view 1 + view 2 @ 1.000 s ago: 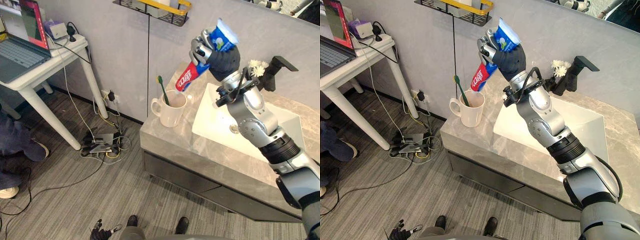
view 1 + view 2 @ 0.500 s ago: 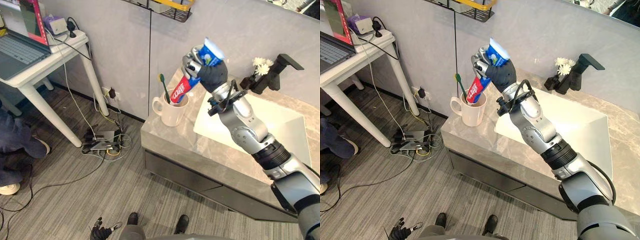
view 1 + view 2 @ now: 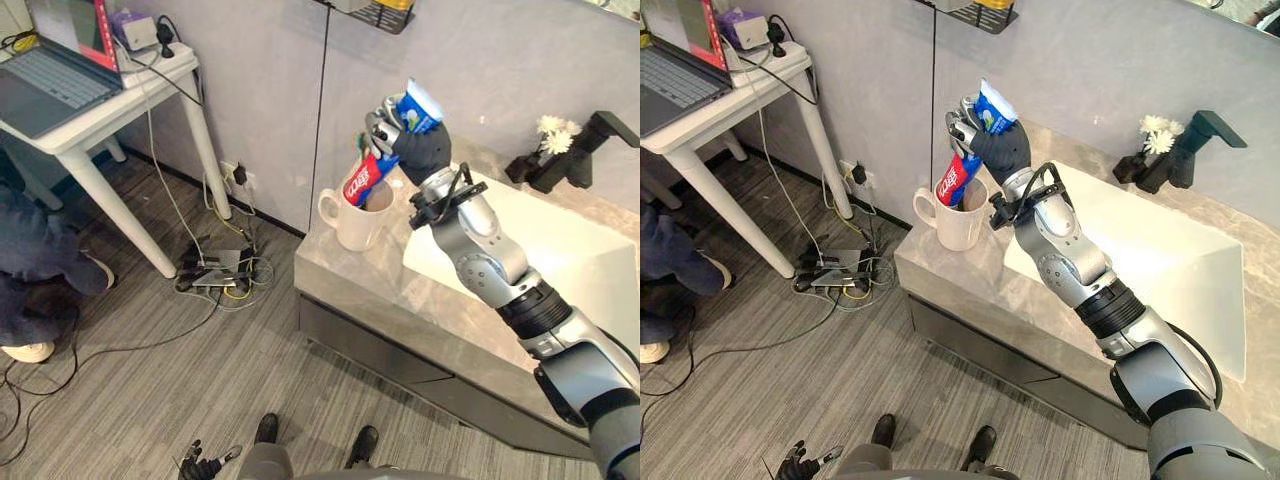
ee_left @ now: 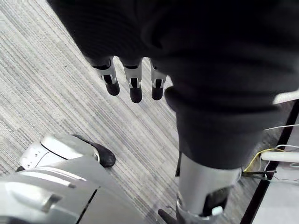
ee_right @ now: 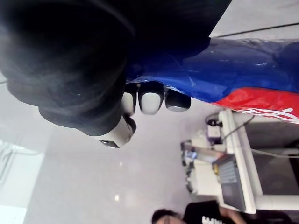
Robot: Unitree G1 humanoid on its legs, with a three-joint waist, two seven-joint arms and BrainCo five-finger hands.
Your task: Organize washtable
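Grey counter (image 3: pixel 390 295) is holding a white mug (image 3: pixel 350 228) near its corner, and my right hand (image 3: pixel 420 150) is wrapping tight around the toothpaste tube (image 3: pixel 365 180), its red end dipping into the mug. I should be letting go gently, so nothing tips.

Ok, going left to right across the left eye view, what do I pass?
Laptop → tangle of cables on the floor → mug → right hand gripping the toothpaste tube → black tap.
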